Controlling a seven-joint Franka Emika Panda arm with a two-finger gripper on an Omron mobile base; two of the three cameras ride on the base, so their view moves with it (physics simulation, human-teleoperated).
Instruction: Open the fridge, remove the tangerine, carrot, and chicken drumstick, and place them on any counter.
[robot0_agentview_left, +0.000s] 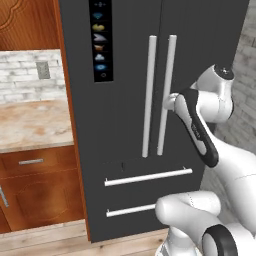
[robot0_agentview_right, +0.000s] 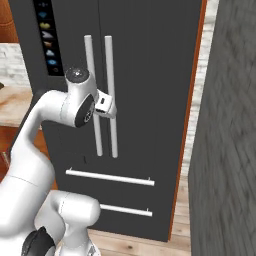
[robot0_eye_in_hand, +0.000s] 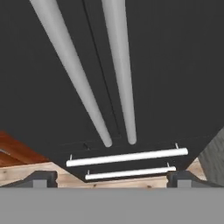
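The gripper (robot0_eye_in_hand: 109, 177) stands spread wide and empty, facing the closed fridge (robot0_agentview_left: 125, 100). Its two vertical door handles (robot0_eye_in_hand: 87, 74) lie just ahead, likely so the jaws can straddle one. The tangerine, carrot and drumstick presumably sit behind the shut doors.

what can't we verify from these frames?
- Tangerine, carrot and drumstick: hidden behind the closed doors of the fridge in the base views.
- Gripper contact with the right door handle: the arm's wrist covers the spot in both base views; hand view shows wide-open fingertips with nothing between.
- Fridge top: cut off by the upper edges.
- Icons on the black strip: too small.
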